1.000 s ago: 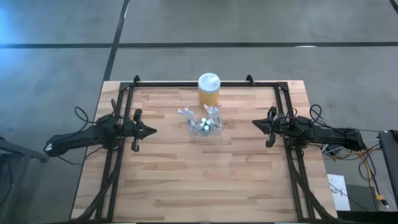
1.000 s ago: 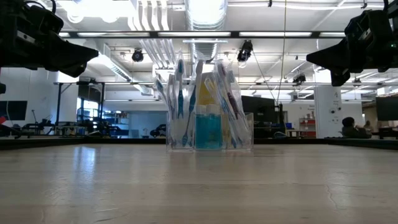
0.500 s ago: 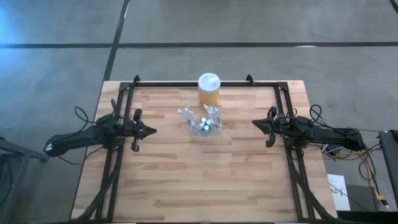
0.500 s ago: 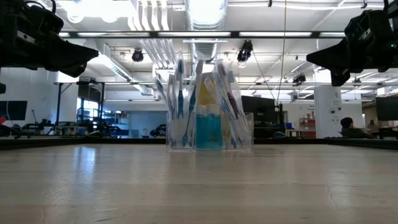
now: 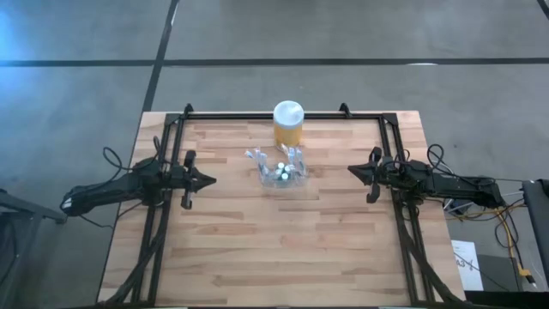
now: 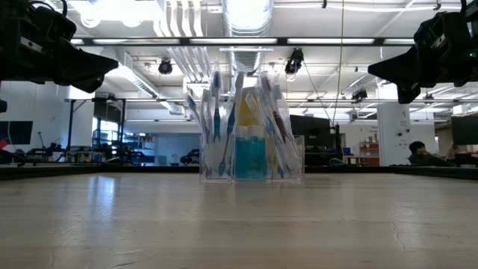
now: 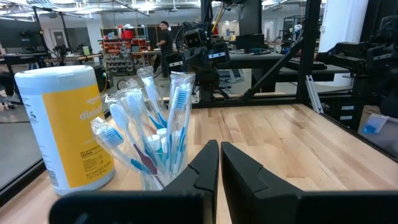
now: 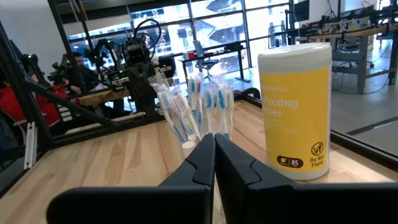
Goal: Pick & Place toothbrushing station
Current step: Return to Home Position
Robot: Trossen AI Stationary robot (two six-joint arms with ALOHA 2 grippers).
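Observation:
The toothbrushing station (image 5: 282, 171) is a small clear holder standing upright on its base in the middle of the wooden table, toward the far edge. Several blue-and-white toothbrushes (image 7: 163, 121) stick up out of it, and small white-capped pieces (image 5: 280, 170) sit inside. My left gripper (image 5: 208, 181) hangs level at the table's left, shut, pointing at the station from well away. My right gripper (image 5: 352, 170) hangs level at the table's right, shut, also pointing at the station (image 8: 198, 112).
A yellow jar with a white lid (image 5: 288, 123) stands just behind the station at the far edge. A black metal frame (image 5: 257, 115) borders the table's far, left and right sides. People show in the room beyond (image 6: 418, 153). Bare wood lies toward the near edge (image 5: 274, 249).

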